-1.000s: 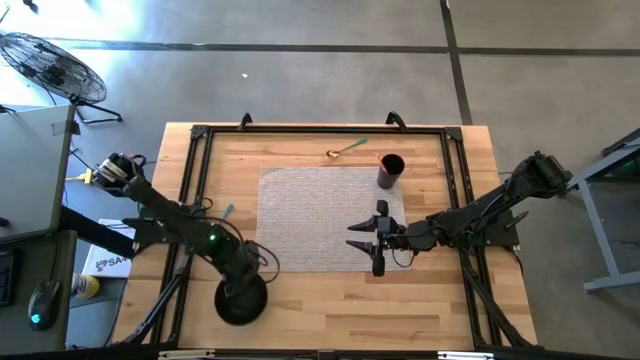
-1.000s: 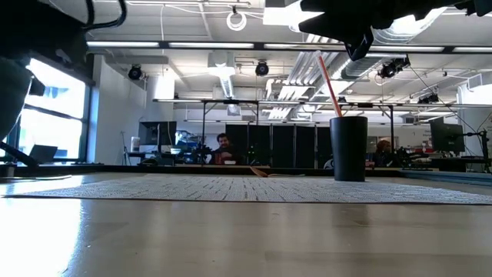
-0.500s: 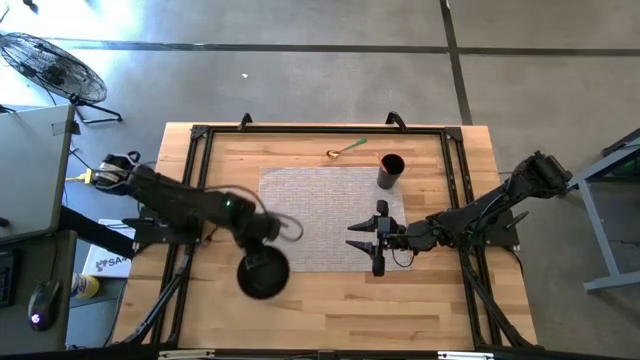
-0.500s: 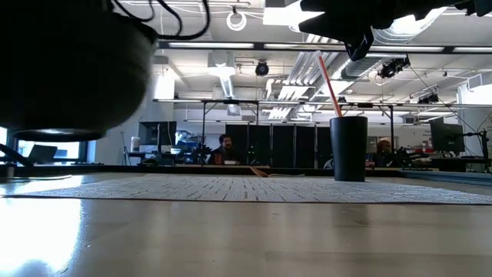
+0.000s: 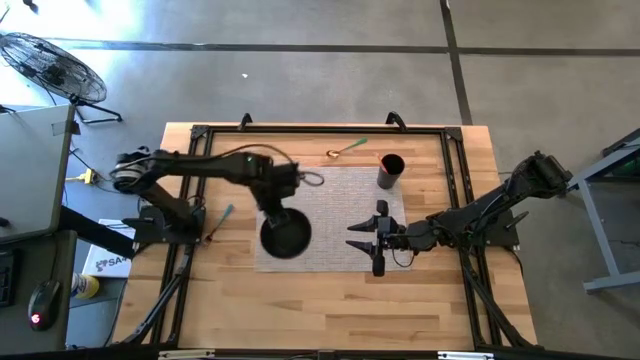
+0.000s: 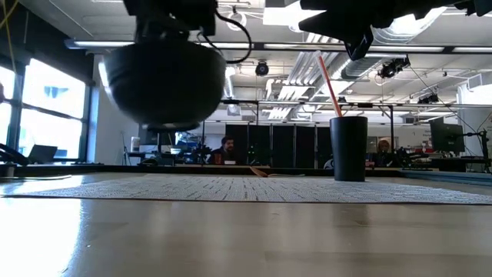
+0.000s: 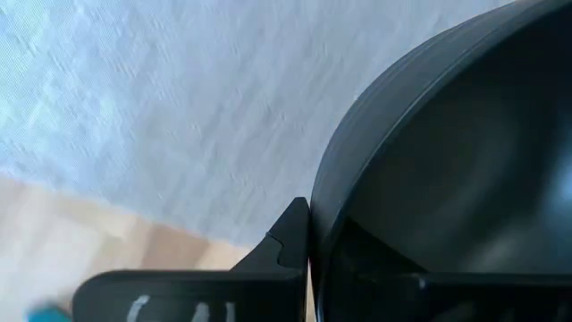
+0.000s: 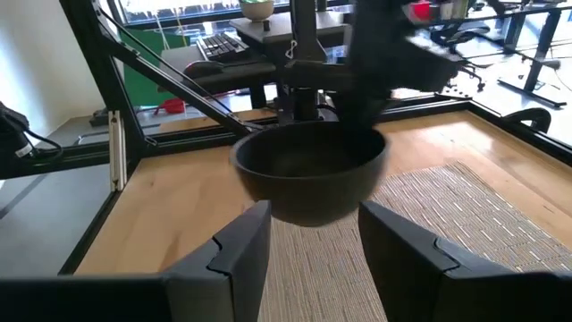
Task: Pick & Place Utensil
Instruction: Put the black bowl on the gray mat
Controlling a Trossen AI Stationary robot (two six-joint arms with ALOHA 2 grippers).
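Observation:
A black bowl [image 5: 285, 236] hangs in the air over the left part of the grey woven placemat [image 5: 335, 200], carried by my left gripper [image 5: 272, 200], which is shut on its rim. In the low view the bowl [image 6: 165, 83] is well above the mat. My right gripper [image 5: 366, 240] is open and empty over the mat's right part, with the bowl [image 8: 308, 172] ahead of its fingers. A black cup [image 5: 390, 170] with a red stick [image 6: 330, 83] in it stands at the mat's far right corner. A gold spoon with a green handle [image 5: 346, 150] lies on the wood beyond the mat. My left gripper [image 7: 313, 243] has the bowl by its rim [image 7: 332, 192], one finger [image 7: 288, 240] outside the wall and the other inside. It comes from above and from the table's far left side. The bowl is lifted clear, roughly level, mouth up.
A teal utensil [image 5: 223, 217] lies on the wood left of the mat. A black frame rail [image 5: 320, 130] runs around the table top. People sit at desks in the room behind [image 6: 223, 150]. Bare mat lies between the bowl and my right gripper.
My left arm has swung the bowl from above the table's near left part toward the far edge and the right, over the placemat's left part; the bowl stays lifted throughout. My right arm has kept still.

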